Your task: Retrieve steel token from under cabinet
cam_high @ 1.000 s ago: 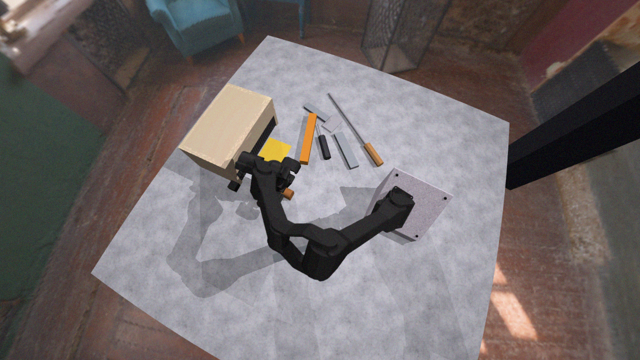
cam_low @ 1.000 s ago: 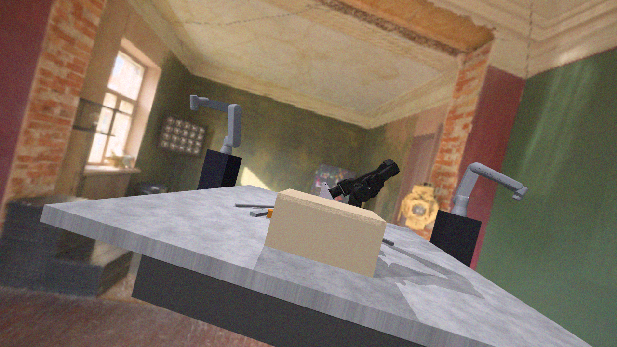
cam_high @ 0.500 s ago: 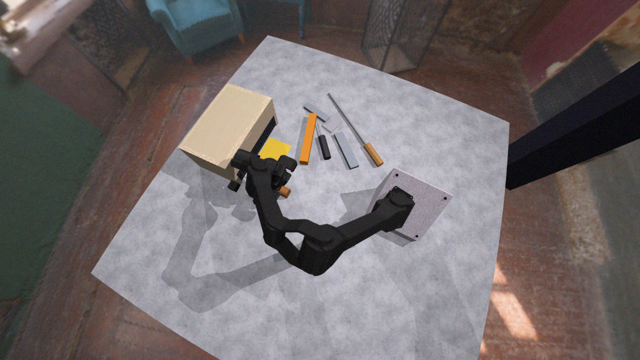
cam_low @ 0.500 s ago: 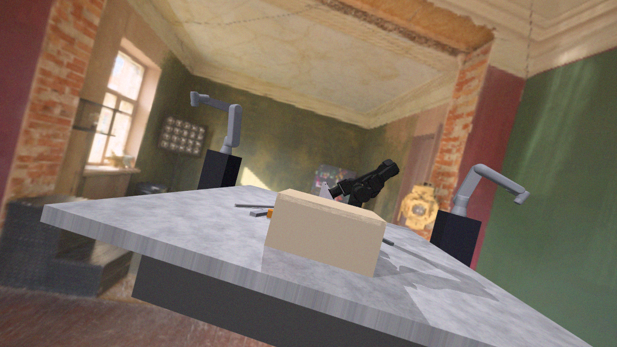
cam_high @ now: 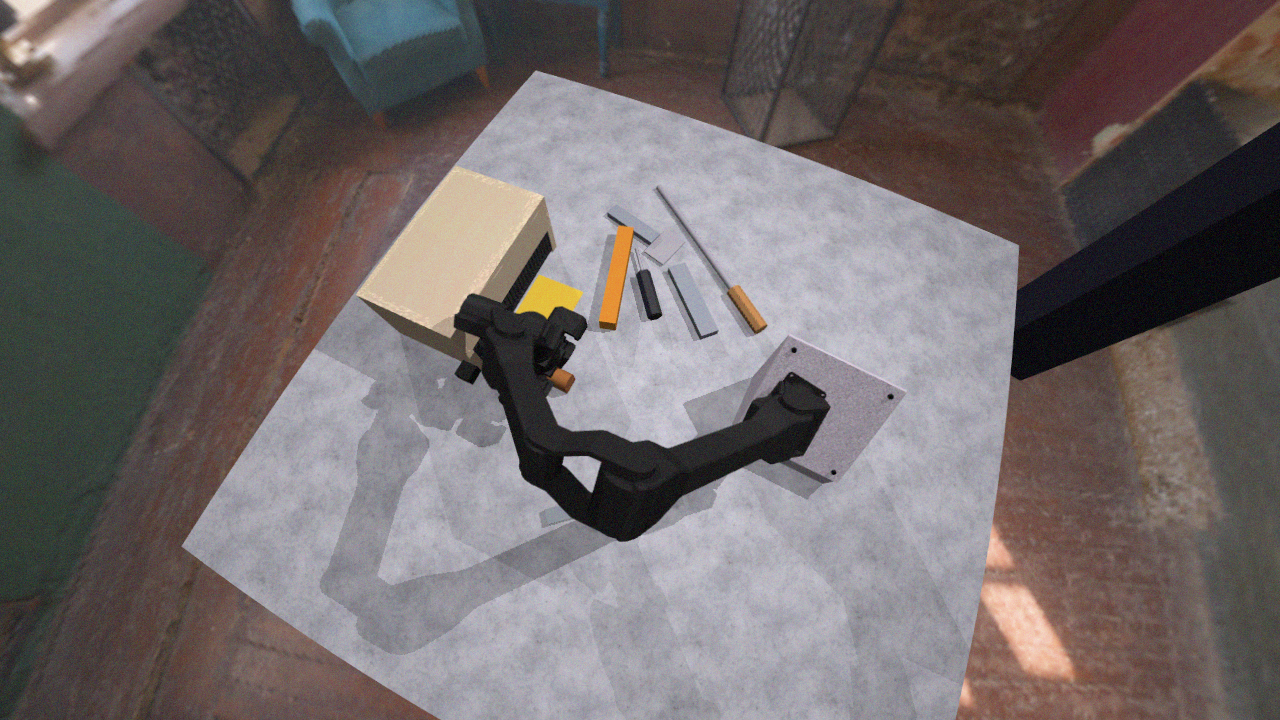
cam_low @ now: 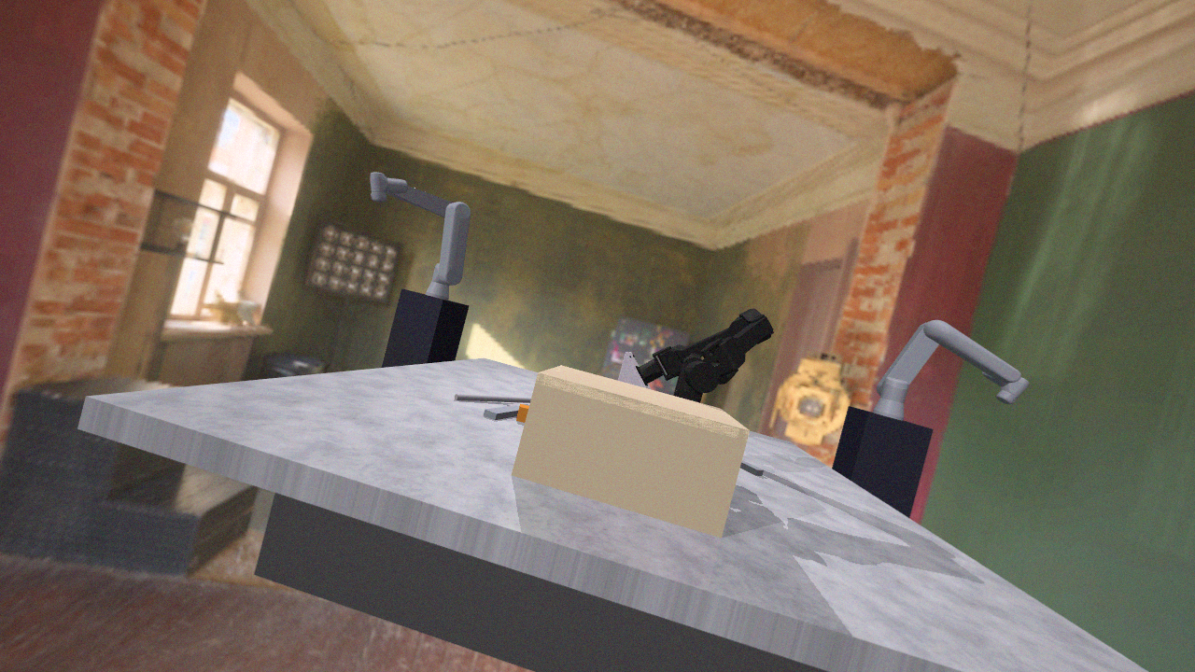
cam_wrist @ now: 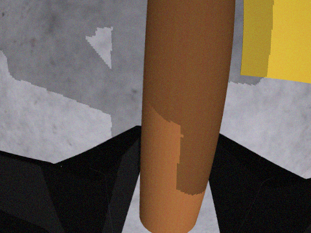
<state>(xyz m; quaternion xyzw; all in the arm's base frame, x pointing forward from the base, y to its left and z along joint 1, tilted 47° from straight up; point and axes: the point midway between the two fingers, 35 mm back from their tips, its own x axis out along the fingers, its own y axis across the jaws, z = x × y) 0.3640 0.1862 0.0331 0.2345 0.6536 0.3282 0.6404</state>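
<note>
My gripper (cam_high: 551,360) (cam_wrist: 175,137) is shut on the brown cylindrical handle (cam_high: 562,378) (cam_wrist: 186,90) of a tool, whose far end is hidden. It hovers just in front of the beige cabinet (cam_high: 452,246) (cam_low: 626,451), at the near edge of the yellow marked area (cam_high: 547,292) (cam_wrist: 285,17). Dark vent slots (cam_high: 533,266) run along the cabinet's front. The steel token is not visible in any view. In the exterior view my arm (cam_low: 709,355) shows behind the cabinet.
Right of the yellow area lie an orange bar (cam_high: 615,277), a black-handled tool (cam_high: 648,293), a grey bar (cam_high: 693,300), two small grey plates (cam_high: 632,217) (cam_high: 664,248) and a thin rod with a brown handle (cam_high: 746,308). The arm's base plate (cam_high: 854,394) is at the right.
</note>
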